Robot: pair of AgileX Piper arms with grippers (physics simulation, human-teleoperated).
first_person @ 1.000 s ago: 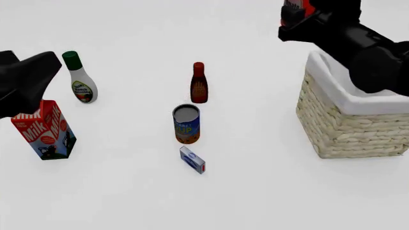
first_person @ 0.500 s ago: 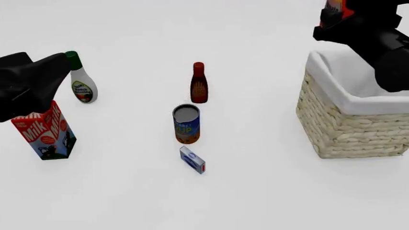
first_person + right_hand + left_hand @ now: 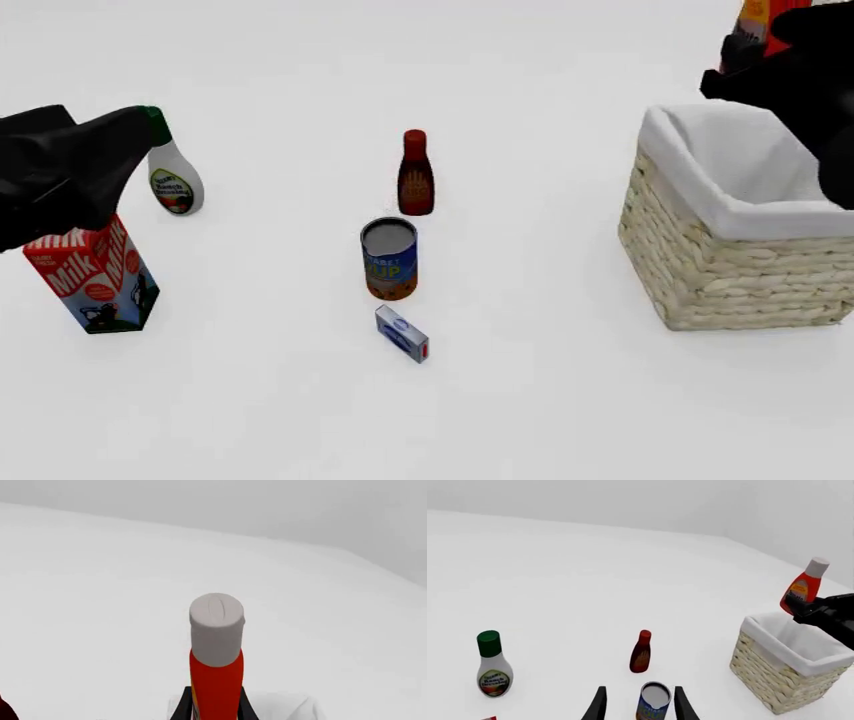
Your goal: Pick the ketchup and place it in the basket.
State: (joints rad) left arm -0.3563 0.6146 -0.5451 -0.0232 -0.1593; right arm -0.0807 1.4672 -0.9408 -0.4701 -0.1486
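The ketchup (image 3: 755, 18), an orange-red bottle with a pale cap, hangs in the air at the far right, above the far side of the basket (image 3: 721, 280). My right gripper (image 3: 750, 48) is shut on its lower body. In the right wrist view the bottle (image 3: 216, 680) stands upright between the fingers (image 3: 182, 709), cap up. The left wrist view shows the ketchup (image 3: 801, 587) held over the wicker basket (image 3: 780, 675) with its white lining. My left gripper (image 3: 639, 707) is open and holds nothing, well away on the left.
On the table stand a white bottle with a green cap (image 3: 171, 175), a dark red bottle (image 3: 415, 175), a blue tin can (image 3: 388, 260), a small blue box (image 3: 402, 334) and a milk carton (image 3: 94, 275) under my left arm (image 3: 60, 175).
The right gripper has carried the ketchup rightwards and farther back, from left of the basket to above its far side. The left arm has shifted slightly.
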